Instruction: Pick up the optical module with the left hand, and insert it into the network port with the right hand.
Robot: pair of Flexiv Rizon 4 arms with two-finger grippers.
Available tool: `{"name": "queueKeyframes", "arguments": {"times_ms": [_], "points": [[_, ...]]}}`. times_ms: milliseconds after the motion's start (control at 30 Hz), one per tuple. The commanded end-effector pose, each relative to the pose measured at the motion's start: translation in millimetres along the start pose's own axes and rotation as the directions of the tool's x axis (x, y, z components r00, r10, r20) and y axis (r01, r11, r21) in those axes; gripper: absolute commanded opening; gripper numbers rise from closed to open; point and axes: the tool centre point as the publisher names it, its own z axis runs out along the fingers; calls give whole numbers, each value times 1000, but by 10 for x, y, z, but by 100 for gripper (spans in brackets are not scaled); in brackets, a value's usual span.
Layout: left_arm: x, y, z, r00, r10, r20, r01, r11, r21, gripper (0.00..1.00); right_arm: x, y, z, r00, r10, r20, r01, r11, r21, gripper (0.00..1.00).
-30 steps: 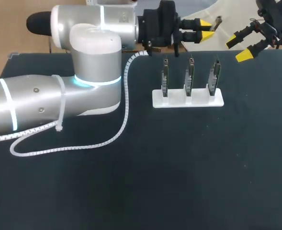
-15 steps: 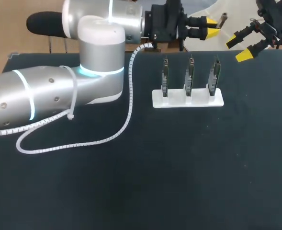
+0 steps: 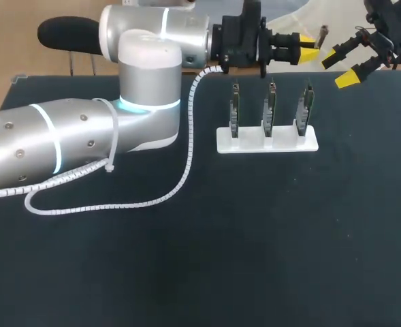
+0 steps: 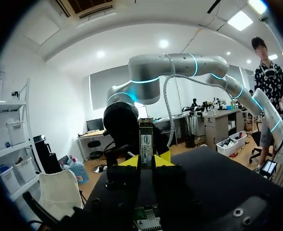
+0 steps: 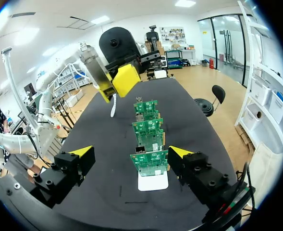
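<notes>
Optical module (image 4: 146, 139) in left pincer (image 4: 146, 161); three port boards (image 3: 271, 109) upright in stand (image 3: 268, 142).

Left arm (image 3: 71, 136): silver, entering from the left, bent at the elbow, forearm held level, wrist turned toward the right arm (image 3: 391, 24). Left pincer (image 3: 308, 52): closed, yellow tips pressed against both sides of the optical module (image 4: 146, 142), which juts out past them. Right arm: entering at the far right corner; right pincer (image 3: 338, 67) spread wide, yellow tips angled toward the left pincer, near it but apart.
</notes>
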Motion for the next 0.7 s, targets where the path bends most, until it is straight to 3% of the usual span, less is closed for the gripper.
{"name": "queueKeyframes", "arguments": {"times_ms": [33,300,700], "points": [[48,53,35,1000,1,-1,-1,1000,-12,0,-1,10,3,1000,0,0,0,1000,3,100],[164,48,63,998,-41,-37,41,999,8,0,-1,10,3,1000,0,0,0,1000,3,100],[253,66,162,996,-89,-16,90,996,24,0,-1,10,3,1000,0,0,0,1000,3,100]]}}
